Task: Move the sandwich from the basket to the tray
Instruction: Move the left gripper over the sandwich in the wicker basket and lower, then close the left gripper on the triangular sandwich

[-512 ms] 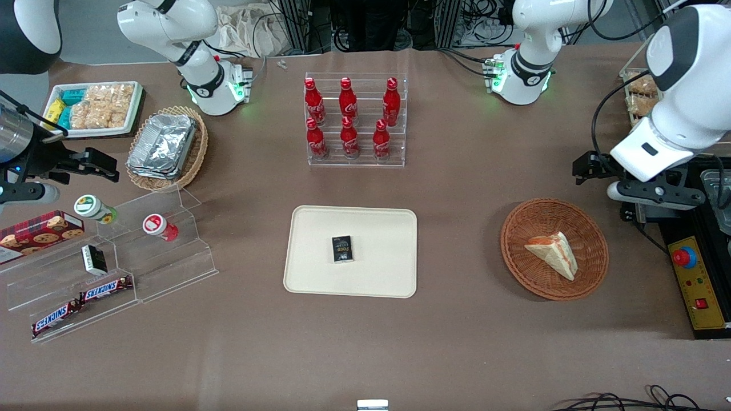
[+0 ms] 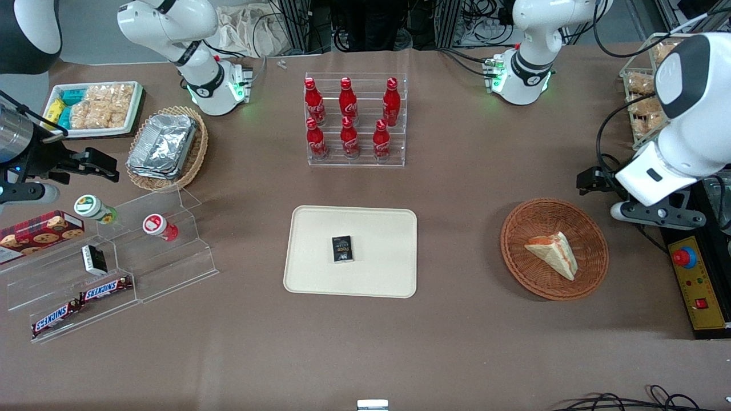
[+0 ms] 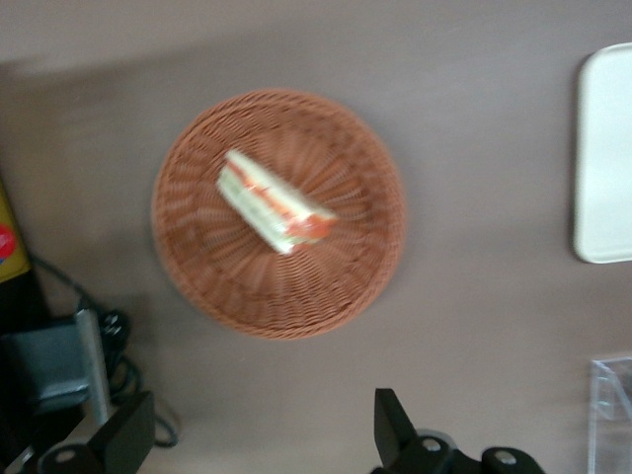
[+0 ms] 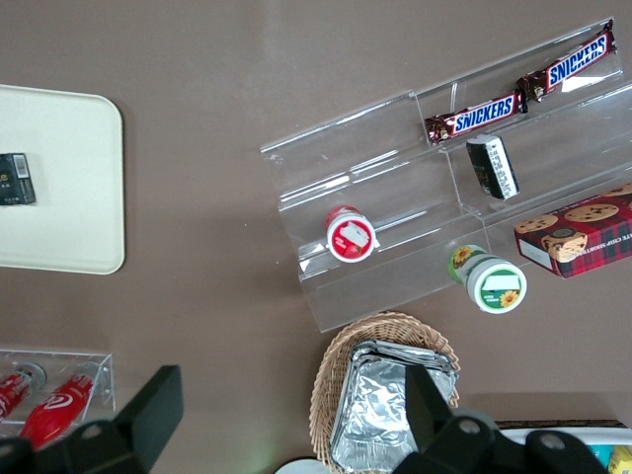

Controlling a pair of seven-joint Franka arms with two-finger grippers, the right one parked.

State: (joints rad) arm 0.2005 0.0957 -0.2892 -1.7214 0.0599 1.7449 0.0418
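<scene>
The sandwich (image 2: 553, 253), a white bread wedge with orange-pink and green layers, lies in the round reddish-brown wicker basket (image 2: 528, 217). They also show in the left wrist view: the sandwich (image 3: 269, 202) in the basket (image 3: 207, 286). My left gripper (image 2: 594, 180) hovers open and empty above the table, beside the basket's rim that is farther from the front camera, toward the working arm's end. Its fingertips (image 3: 390, 420) stand wide apart in the left wrist view, where the gripper (image 3: 259, 434) is short of the basket. The cream tray (image 2: 377, 228) lies mid-table with a small black packet (image 2: 342, 249) on it.
A yellow control box (image 2: 698, 285) with red buttons and cables lies beside the basket at the working arm's end. A clear rack of red bottles (image 2: 354, 120) stands farther from the front camera than the tray. Acrylic shelves with snacks (image 2: 114, 268) lie toward the parked arm's end.
The left arm has shifted a little toward its end of the table, and the gripper has come slightly nearer the front camera. Sandwich, basket and tray have not moved.
</scene>
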